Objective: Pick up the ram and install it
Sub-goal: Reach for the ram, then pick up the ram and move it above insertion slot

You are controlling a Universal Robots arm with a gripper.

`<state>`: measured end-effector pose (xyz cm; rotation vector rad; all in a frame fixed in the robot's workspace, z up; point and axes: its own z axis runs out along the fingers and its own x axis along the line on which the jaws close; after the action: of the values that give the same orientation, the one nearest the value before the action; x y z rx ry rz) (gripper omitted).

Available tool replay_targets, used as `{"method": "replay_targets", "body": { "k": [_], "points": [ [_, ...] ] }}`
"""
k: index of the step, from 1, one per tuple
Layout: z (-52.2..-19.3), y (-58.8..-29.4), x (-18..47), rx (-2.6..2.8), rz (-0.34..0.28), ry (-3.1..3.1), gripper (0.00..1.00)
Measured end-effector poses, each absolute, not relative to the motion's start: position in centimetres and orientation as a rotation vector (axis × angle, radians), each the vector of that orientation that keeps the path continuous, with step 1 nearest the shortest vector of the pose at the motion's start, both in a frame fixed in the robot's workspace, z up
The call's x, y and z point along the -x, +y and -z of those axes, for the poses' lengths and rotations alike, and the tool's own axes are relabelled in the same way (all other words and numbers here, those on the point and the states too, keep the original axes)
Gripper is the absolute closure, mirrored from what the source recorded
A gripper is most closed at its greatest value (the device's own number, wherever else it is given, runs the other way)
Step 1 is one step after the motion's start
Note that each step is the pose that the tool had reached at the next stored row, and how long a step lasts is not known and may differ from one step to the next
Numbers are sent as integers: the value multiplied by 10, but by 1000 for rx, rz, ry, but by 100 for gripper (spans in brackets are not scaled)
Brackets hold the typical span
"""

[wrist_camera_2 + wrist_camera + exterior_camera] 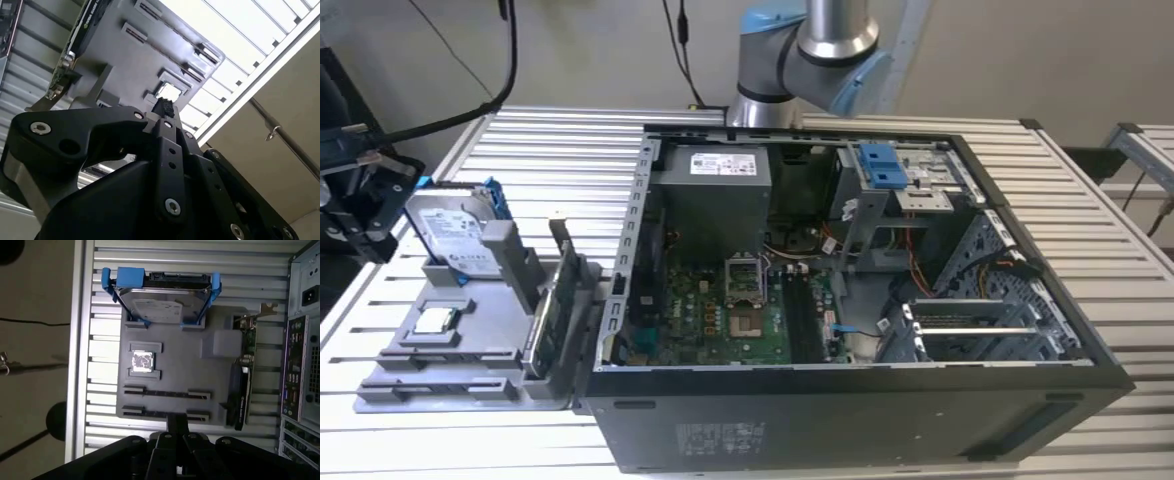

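Your claw [177,422] hangs above the near edge of the grey tray [180,371], fingers pressed together with nothing between them. Just past its tip the ram [167,393] stands edge-on in a tray slot, then the chip [142,361], then the hard drive [160,310].

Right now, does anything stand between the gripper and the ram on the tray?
Nothing visible does. In the first wrist view the gripper hangs at the edge of the tray; the ram lies in its slot beyond, with the processor chip and hard drive farther off.
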<state>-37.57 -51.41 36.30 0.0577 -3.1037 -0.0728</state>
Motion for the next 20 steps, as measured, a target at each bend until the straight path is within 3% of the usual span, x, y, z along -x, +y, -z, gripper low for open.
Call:
{"method": "replay_targets", "body": {
  "k": [20],
  "points": [
    [-362,-532,372,-67,73,-3103,89]
  ]
}}
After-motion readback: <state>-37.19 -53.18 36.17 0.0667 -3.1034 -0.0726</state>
